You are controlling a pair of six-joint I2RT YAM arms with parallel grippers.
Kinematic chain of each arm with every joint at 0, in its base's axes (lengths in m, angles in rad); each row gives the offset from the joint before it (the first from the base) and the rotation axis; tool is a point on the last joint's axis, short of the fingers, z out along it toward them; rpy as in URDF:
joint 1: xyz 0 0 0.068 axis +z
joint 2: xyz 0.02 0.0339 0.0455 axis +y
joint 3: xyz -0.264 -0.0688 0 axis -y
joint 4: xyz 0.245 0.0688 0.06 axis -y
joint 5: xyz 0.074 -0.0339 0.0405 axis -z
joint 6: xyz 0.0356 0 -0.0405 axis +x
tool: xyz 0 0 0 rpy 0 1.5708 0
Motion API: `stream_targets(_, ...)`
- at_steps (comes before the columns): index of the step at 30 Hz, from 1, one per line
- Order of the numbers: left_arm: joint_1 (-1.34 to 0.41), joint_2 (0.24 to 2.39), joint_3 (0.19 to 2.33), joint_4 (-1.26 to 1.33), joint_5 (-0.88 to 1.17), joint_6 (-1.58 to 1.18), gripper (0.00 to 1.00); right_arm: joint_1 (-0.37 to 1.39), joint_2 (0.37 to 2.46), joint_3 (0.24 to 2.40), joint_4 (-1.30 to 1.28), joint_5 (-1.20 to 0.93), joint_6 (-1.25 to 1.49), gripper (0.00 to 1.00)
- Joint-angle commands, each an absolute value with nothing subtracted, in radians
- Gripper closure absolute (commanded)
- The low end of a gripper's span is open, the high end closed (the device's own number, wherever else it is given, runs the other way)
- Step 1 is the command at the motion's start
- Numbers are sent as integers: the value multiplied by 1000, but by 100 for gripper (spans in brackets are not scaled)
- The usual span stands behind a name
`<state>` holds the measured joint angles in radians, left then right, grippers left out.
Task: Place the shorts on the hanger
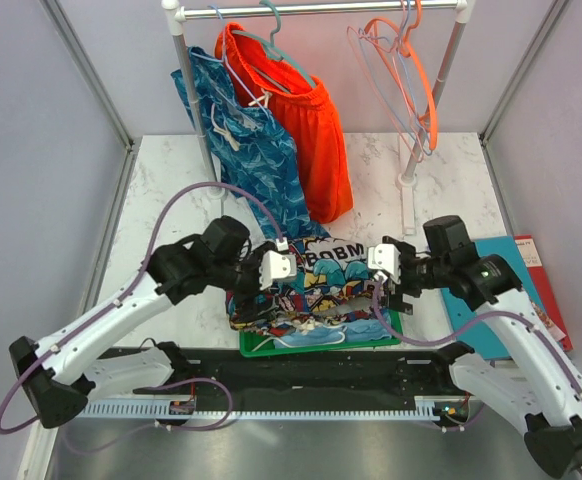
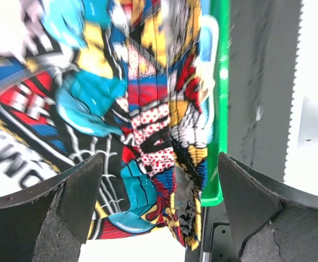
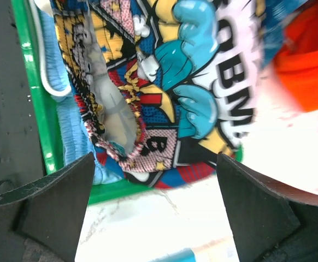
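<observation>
1. Left end effector (image 1: 274,268): its fingers (image 2: 55,213) are spread wide with nothing held between them. It sits at the left edge of the shorts (image 1: 321,285).
2. Right end effector (image 1: 384,262): the jaws are also wide apart and empty. It sits at the right edge of the shorts.
3. Shorts, position: a crumpled heap between the two end effectors, lying on a green tray (image 1: 386,328) at the near side of the marble desk (image 1: 171,170).
4. Shorts, appearance: comic-book panels in navy, red, yellow and bright blue, with a white burst lettered "BOBM". In the right wrist view the gathered waistband gapes open and shows a grey lining.
5. Light blue fabric (image 1: 316,338) lies in the tray under the near edge of the shorts. A white cord runs across it, and its owner cannot be told.
6. Visibility limits:
   - Both wrist views are motion-blurred in places.
   - The heap covers most of the tray floor.
   - The leg openings cannot be traced.
7. Hanger (image 1: 379,88): thin, pale pink, hooked on the rack rail (image 1: 321,8) beside an orange hanger (image 1: 426,90), well apart from the shorts.
</observation>
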<state>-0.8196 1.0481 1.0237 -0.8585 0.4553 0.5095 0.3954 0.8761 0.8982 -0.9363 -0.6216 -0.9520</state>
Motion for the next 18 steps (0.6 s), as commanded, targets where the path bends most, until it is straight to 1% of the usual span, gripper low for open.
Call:
stream_targets(1, -816, 1003, 1130, -992, 543, 563, 8, 397, 810, 1038, -1162, -655, -1002, 2)
stream_targets(4, -810, 999, 1124, -973, 480, 542, 8, 397, 808, 1084, -1158, -632, -916, 2)
stream_targets(6, -786, 996, 1121, -928, 468, 516, 8, 399, 822, 1123, -1091, -612, -786, 3)
stream_targets(9, -720, 991, 1146, -867, 495, 442, 9, 399, 818, 1175, -903, -595, -599, 4)
stream_targets(10, -704, 992, 1175, -856, 500, 419, 9, 397, 824, 1198, -802, -583, -454, 5)
stream_targets(11, -677, 994, 1192, -848, 505, 411, 9, 397, 834, 1227, -766, -572, -405, 5)
stream_targets(13, -655, 999, 1256, -816, 499, 378, 8, 399, 879, 1333, -680, -514, -259, 7)
stream_targets(14, -635, 1000, 1278, -801, 499, 365, 8, 399, 899, 1371, -655, -479, -212, 10)
stream_targets(15, -623, 1003, 1316, -786, 485, 348, 8, 399, 922, 1458, -641, -444, -184, 11)
stream_targets(16, -606, 1006, 1336, -757, 488, 316, 7, 399, 975, 1503, -628, -364, -149, 12)
stream_targets(18, -546, 1017, 1385, -733, 502, 273, 7, 397, 1028, 1619, -603, -292, -127, 19)
